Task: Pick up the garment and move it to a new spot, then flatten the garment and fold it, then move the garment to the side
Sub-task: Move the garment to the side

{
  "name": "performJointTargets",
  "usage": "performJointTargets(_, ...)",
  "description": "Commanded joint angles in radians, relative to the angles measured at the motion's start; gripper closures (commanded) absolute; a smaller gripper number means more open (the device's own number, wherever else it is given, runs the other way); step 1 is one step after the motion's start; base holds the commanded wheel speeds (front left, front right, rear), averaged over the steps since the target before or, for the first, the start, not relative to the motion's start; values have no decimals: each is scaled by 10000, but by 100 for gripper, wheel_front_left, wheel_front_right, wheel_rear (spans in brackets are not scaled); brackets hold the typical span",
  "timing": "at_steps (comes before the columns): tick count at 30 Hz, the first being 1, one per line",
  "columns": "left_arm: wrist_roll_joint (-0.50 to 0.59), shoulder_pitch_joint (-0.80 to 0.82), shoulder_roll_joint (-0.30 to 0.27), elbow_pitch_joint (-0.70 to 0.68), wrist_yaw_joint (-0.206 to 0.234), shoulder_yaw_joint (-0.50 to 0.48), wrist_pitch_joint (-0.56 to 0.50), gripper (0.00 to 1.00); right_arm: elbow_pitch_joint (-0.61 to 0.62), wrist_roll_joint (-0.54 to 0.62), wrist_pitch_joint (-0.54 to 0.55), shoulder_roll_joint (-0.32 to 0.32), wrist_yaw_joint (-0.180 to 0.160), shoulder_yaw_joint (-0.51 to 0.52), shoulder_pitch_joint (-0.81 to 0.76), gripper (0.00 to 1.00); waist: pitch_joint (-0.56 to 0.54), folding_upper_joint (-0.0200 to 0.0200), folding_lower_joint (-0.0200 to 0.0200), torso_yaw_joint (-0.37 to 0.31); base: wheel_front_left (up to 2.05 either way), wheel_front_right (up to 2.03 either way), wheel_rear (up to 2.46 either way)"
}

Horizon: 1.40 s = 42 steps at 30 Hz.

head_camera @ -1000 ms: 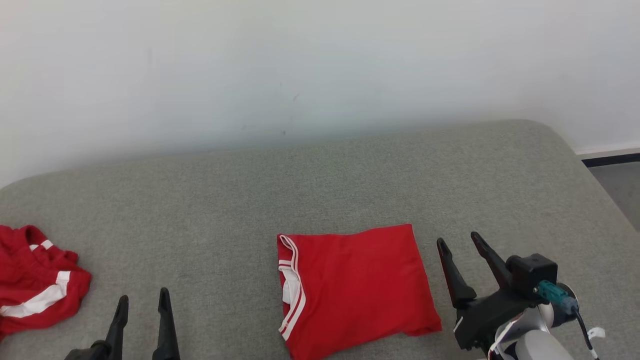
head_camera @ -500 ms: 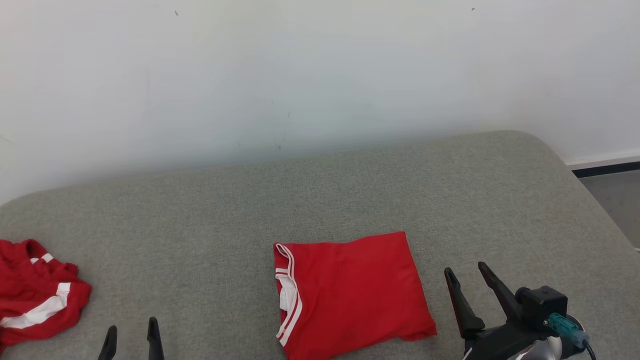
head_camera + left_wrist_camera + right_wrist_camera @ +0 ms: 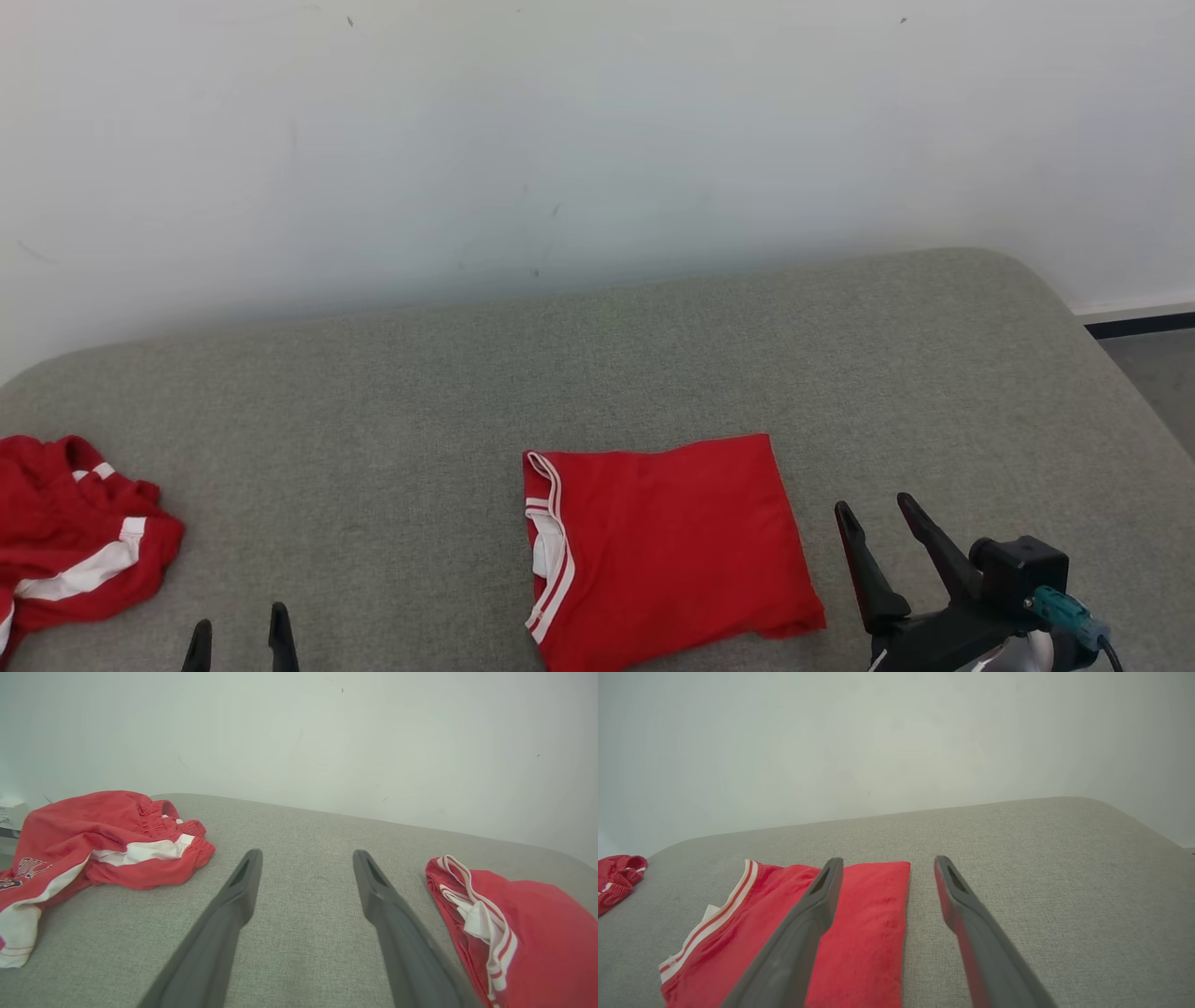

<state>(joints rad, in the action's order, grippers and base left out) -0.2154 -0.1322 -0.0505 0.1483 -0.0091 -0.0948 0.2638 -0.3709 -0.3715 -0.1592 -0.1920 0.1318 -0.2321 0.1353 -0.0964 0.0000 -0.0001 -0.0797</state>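
A folded red garment (image 3: 667,546) is noted lying flat on the grey padded surface (image 3: 597,373), pressed into a rough rectangle. A white-striped neckband is seen along its left edge, with a scrap of white showing inside the collar. The right gripper (image 3: 875,504) is placed just to the right of the garment, apart from it. Its fingers are spread wide and nothing is held between them. In the right wrist view one finger is seen against the garment's right portion, the other against bare padding beyond it. The left gripper (image 3: 238,621) is found well to the left of the garment, its fingers likewise parted and empty, with bare padding seen between them. A crumpled red garment (image 3: 75,560) with white bands is heaped farther left again, well apart from the folded one. A pale wall (image 3: 597,140) is seen behind the garment, past the padding's far edge.
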Motion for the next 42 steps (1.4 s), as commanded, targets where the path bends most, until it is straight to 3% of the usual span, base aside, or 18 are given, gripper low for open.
performJointTargets(1,37,-122,0,-59,54,-1,4,0,10,-73,-43,43,-25,79,-139,0,20,0,1,23,0,0,0)
performJointTargets(15,51,-100,-2,-180,89,224,4,0,-63,-152,243,23,-25,379,63,0,196,0,1,215,0,0,0)
performJointTargets(26,197,199,-2,-387,-44,630,4,0,-1556,-696,3369,-295,-25,793,1749,0,1078,0,1,1031,0,0,0)
performJointTargets(34,98,703,0,-276,-54,835,4,0,-3063,-955,4687,-163,-25,913,2850,0,1840,0,1,1735,0,0,0)
performJointTargets(42,63,847,0,-181,-29,955,5,0,-3996,-1179,5833,-6,-25,603,2884,0,1931,0,1,2050,0,0,0)
